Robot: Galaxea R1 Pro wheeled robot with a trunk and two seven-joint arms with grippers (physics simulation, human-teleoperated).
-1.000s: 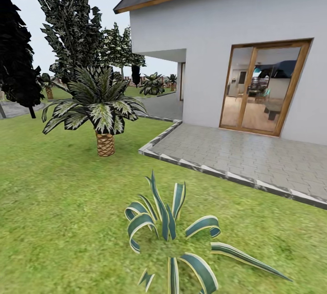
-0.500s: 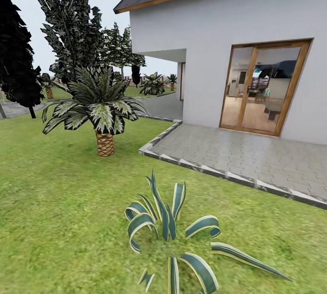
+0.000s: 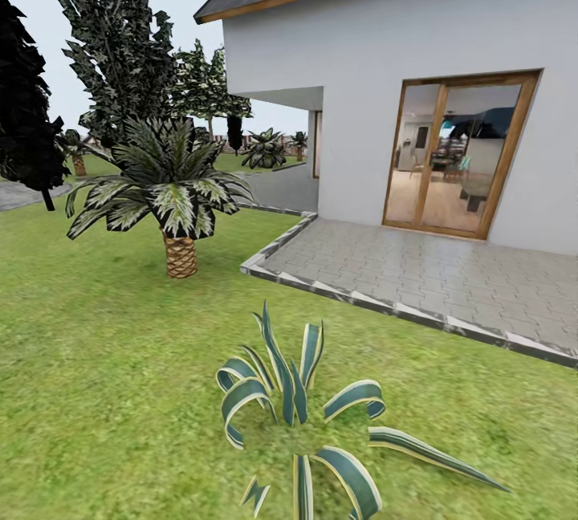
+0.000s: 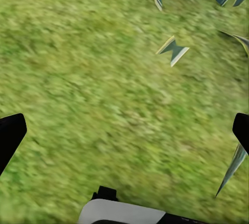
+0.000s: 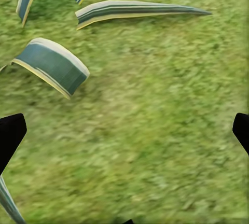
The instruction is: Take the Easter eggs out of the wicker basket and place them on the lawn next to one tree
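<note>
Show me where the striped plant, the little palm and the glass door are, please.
Striped plant (image 3: 293, 404): head view, on the middle of its leaf cluster.
Little palm (image 3: 181, 257): head view, on its short brown trunk.
Glass door (image 3: 453, 159): head view, on the glass of the right pane.

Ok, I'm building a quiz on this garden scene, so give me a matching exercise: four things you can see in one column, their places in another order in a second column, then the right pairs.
Things:
1. striped agave plant
2. short palm
3. glass door
4. paved patio

Places:
A. in the white house wall
B. on the lawn, nearest the camera
C. flat against the house, edged by a grey kerb
D. on the lawn, left of the patio corner

Pairs: 1-B, 2-D, 3-A, 4-C
</note>
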